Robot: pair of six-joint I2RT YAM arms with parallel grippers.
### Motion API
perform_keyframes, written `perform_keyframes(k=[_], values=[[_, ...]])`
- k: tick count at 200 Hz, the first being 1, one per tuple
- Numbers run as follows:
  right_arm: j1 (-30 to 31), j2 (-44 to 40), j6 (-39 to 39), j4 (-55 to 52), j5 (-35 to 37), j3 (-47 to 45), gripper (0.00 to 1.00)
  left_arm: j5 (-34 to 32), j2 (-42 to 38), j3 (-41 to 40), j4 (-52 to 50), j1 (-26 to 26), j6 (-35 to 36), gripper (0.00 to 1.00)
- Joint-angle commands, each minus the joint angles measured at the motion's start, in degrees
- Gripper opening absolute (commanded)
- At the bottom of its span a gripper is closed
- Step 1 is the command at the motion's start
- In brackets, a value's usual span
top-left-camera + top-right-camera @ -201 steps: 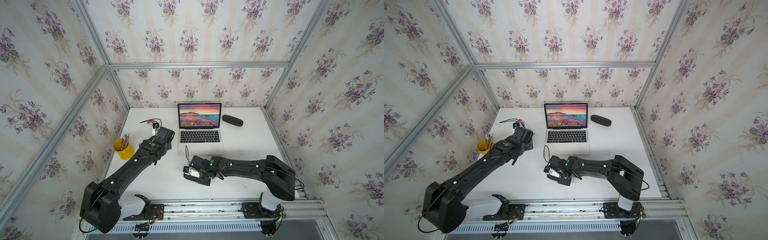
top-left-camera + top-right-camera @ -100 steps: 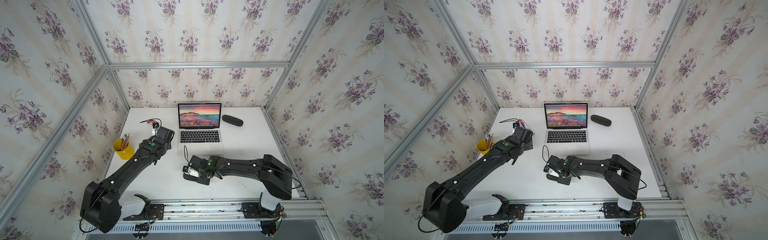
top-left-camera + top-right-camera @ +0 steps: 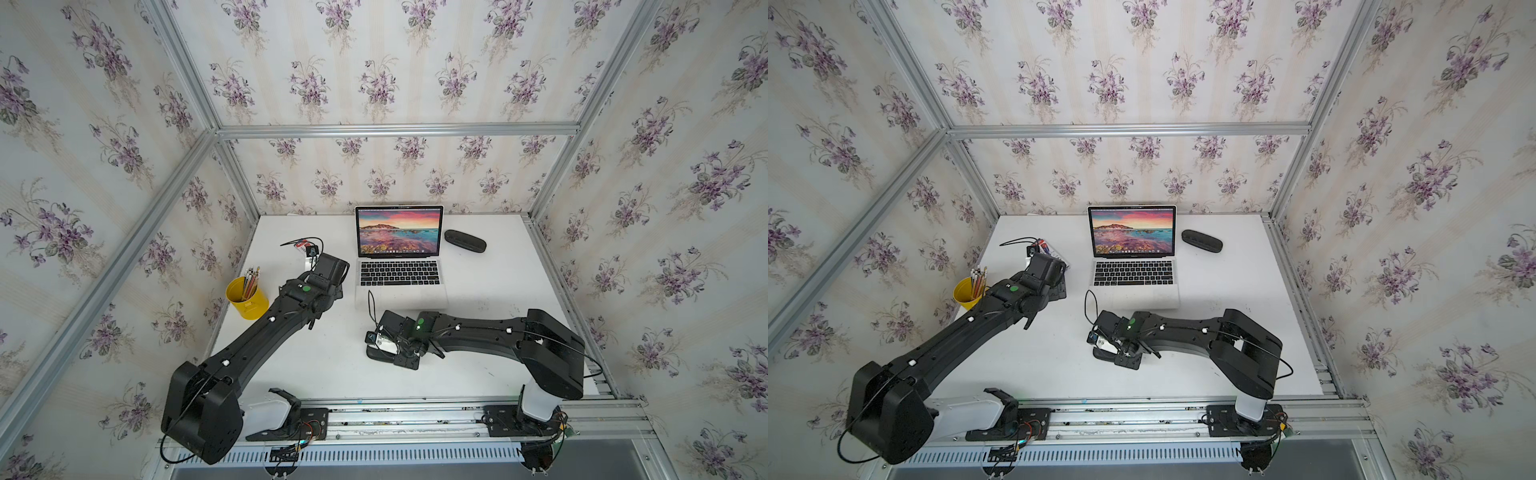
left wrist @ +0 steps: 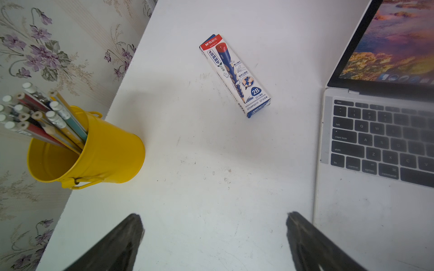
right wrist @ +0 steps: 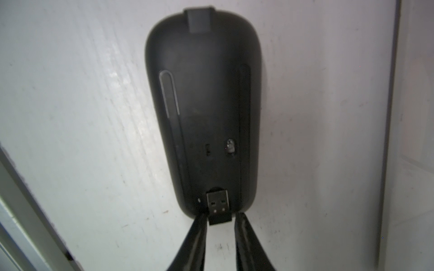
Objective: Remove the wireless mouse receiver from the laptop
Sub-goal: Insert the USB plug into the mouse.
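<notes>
Pencil box point(image 4: 234, 75) marked M&G, 2B, laptop point(image 4: 375, 211) keys tab, shift

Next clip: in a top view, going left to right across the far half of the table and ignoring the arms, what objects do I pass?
yellow pencil cup → laptop → black oblong case

white table point(image 3: 478, 365) bears laptop point(image 3: 400, 275), mouse point(image 5: 202, 112), case point(image 3: 465, 241), cup point(image 3: 248, 300), pencil box point(image 4: 234, 75).

A lab booth, with floral wallpaper point(image 3: 374, 62) on aluminium framing point(image 3: 395, 129)
</notes>
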Motion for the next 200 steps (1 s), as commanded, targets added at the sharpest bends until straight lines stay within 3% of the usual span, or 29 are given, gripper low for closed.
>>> perform_keyframes(k=[1, 57, 63, 70, 102, 139, 143, 148, 161, 173, 189, 200], values=[[0.1, 0.1, -0.2, -0.4, 0.0, 0.4, 0.27, -0.2, 0.1, 0.0, 1.2, 0.1, 0.2, 0.99], [0.1, -1.7, -0.3, -0.6, -0.3, 0.9, 0.39, 0.2, 0.0, -0.1, 1.6, 0.2, 0.9, 0.99], [0.1, -2.1, -0.2, -0.6, -0.3, 0.9, 0.5, 0.3, 0.0, -0.1, 1.8, 0.1, 1.2, 0.99], [0.1, -2.8, -0.2, -0.6, -0.4, 1.0, 0.52, 0.5, 0.0, -0.2, 2.1, 0.1, 1.4, 0.99], [0.2, -8.3, -0.2, -1.3, -0.4, 0.4, 0.55, 1.7, 0.0, -0.7, 3.8, 0.2, 2.5, 0.99], [0.2, -21.7, 2.0, 1.1, 2.4, -3.9, 0.57, 5.1, -0.3, -0.6, 6.2, 0.1, 4.6, 0.99], [0.2, -23.5, 2.4, 2.0, 3.0, -4.6, 0.73, 5.9, -0.4, -0.5, 6.6, 0.1, 5.1, 0.99], [0.2, -25.9, 3.1, 3.5, 4.0, -5.8, 0.78, 6.7, -0.5, -0.5, 7.1, 0.1, 5.8, 0.99], [0.1, -32.3, 5.8, 9.8, 6.7, -9.9, 0.84, 11.7, -1.1, -0.6, 9.6, 0.1, 8.5, 0.99], [0.1, -38.0, 10.0, 17.4, 8.9, -15.0, 0.99, 18.9, -1.9, -0.9, 12.8, 0.1, 12.1, 0.99], [0.0, -43.9, 18.1, 25.9, 10.0, -21.5, 1.0, 29.2, -3.4, -1.5, 16.6, 0.1, 16.9, 0.99], [-0.2, -47.1, 18.4, 31.5, 5.2, -26.0, 1.0, 36.6, -4.3, -1.4, 17.7, 0.0, 20.3, 0.99]])
